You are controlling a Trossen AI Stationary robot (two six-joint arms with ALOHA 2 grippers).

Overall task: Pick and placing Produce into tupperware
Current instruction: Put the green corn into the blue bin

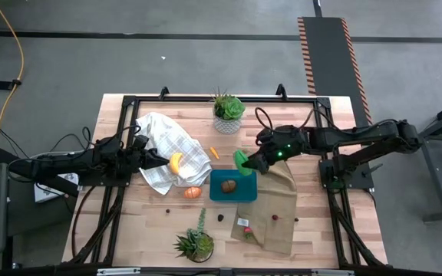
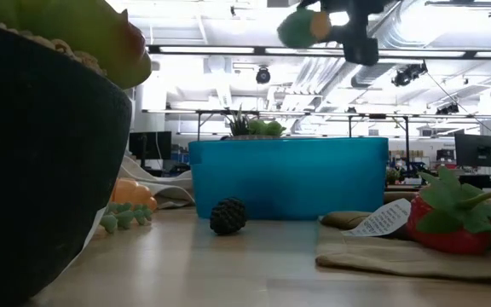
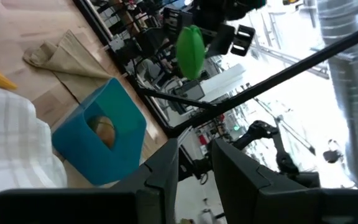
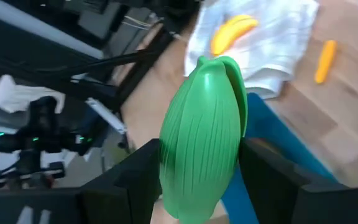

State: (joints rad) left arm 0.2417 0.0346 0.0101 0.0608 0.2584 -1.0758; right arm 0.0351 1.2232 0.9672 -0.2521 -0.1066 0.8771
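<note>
**Above the teal container, a green piece waits to go in**

On the left side of the table, the left gripper (image 1: 162, 162) hangs high over the white checked cloth (image 1: 167, 138), just beside the yellow banana (image 1: 176, 162). Its fingers stand narrowly apart and hold nothing. An orange round piece (image 1: 193, 192) lies near the cloth's edge, and a small orange piece (image 1: 215, 152) lies on the bare wood further back.

At the middle stands the tupperware (image 1: 227, 185), with a brown round piece (image 1: 229, 185) already inside. One corner of it sits at the edge of the tan cloth (image 1: 271, 211).

To the right of it, the right gripper (image 1: 247, 163) hangs in the air just behind the container's far right corner. Its fingers are pressed on both sides of the bright green piece (image 4: 205, 137), near the middle of its length.

I judge this green piece to be light and rather stiff, with a ribbed but smooth plastic skin, so it may slip or turn if held near a tapered end. The broad middle looks the safest place to hold, as it is held at present. It seems not fragile, so a short drop into the container should do no harm.
</note>
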